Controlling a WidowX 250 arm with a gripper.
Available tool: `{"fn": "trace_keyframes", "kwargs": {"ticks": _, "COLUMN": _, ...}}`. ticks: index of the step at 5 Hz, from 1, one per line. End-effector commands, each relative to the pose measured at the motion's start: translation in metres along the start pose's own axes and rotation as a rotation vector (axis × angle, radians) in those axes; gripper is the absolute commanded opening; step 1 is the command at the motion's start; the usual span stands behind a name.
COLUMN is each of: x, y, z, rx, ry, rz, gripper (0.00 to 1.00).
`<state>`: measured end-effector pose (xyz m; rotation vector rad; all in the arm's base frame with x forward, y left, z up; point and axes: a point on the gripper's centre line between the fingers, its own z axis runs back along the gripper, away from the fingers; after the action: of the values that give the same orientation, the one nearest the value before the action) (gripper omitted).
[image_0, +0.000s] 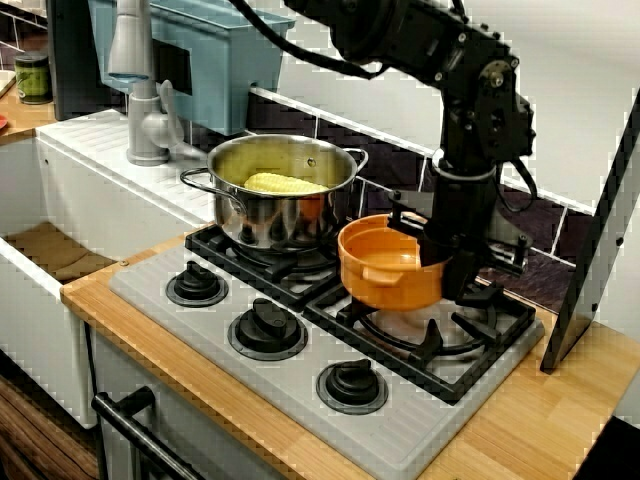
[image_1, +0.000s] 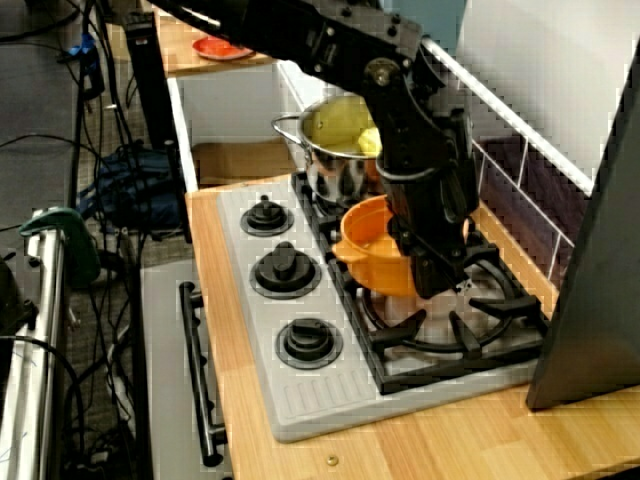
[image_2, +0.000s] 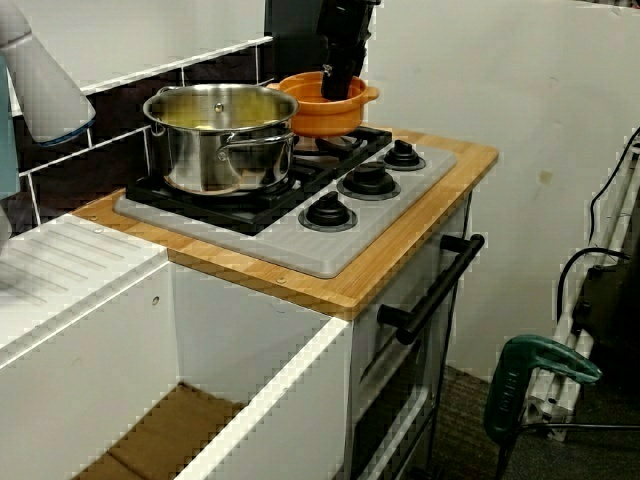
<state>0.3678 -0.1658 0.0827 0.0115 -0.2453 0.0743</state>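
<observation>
Fingers (image_0: 440, 250): black, at the end of the black arm (image_0: 470, 90), lowered onto the rim of the orange pot (image_0: 385, 270) on the side away from the knobs. They are closed on that rim. In the view from across the sink, one of the fingers (image_2: 338, 82) reaches down inside the bowl.

Orange pot: small and round, with a stub handle facing the knobs. It is over the burner grate (image_0: 440, 345) and just beside the steel pot (image_0: 280, 215). In the view from the knob side the orange pot (image_1: 368, 240) hangs under the arm, tipped slightly. Whether its base rests on the grate cannot be told.

Steel pot: upright on the neighbouring burner, with two loop handles. A yellow corn cob (image_0: 285, 183) lies inside.

Stove top (image_0: 200, 330): grey, set into the wooden counter (image_0: 560, 410). Three black knobs (image_0: 267, 328) stand in a row along its near edge.

Oven handle (image_2: 430, 290): a black bar on the front below the counter.

Tap (image_0: 140, 90): grey, standing behind the white sink (image_0: 40, 200), beside the stove.

Blue box (image_0: 220, 50): against the wall behind the tap.

Dark panel (image_0: 600, 240): leaning on the counter at the far end of the stove.

Red plate (image_1: 222, 47): on a separate wooden surface beyond the sink.

Green drill (image_2: 530, 370): at the end of a white rail, above the floor, well apart from the stove.
</observation>
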Motion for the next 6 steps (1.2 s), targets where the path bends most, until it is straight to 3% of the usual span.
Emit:
{"fn": "trace_keyframes", "kwargs": {"ticks": 1, "x": -0.003, "y": 0.000, "z": 0.005, "rx": -0.002, "ry": -0.034, "rz": 0.006, "gripper": 0.00}}
{"fn": "trace_keyframes", "kwargs": {"ticks": 2, "x": -0.001, "y": 0.003, "z": 0.003, "rx": 0.003, "ry": -0.018, "rz": 0.023, "gripper": 1.00}}
{"fn": "trace_keyframes", "kwargs": {"ticks": 3, "x": 0.002, "y": 0.010, "z": 0.006, "rx": -0.006, "ry": 0.007, "rz": 0.081, "gripper": 1.00}}
{"fn": "trace_keyframes", "kwargs": {"ticks": 6, "x": 0.006, "y": 0.023, "z": 0.029, "rx": -0.048, "ry": -0.011, "rz": 0.101, "gripper": 1.00}}
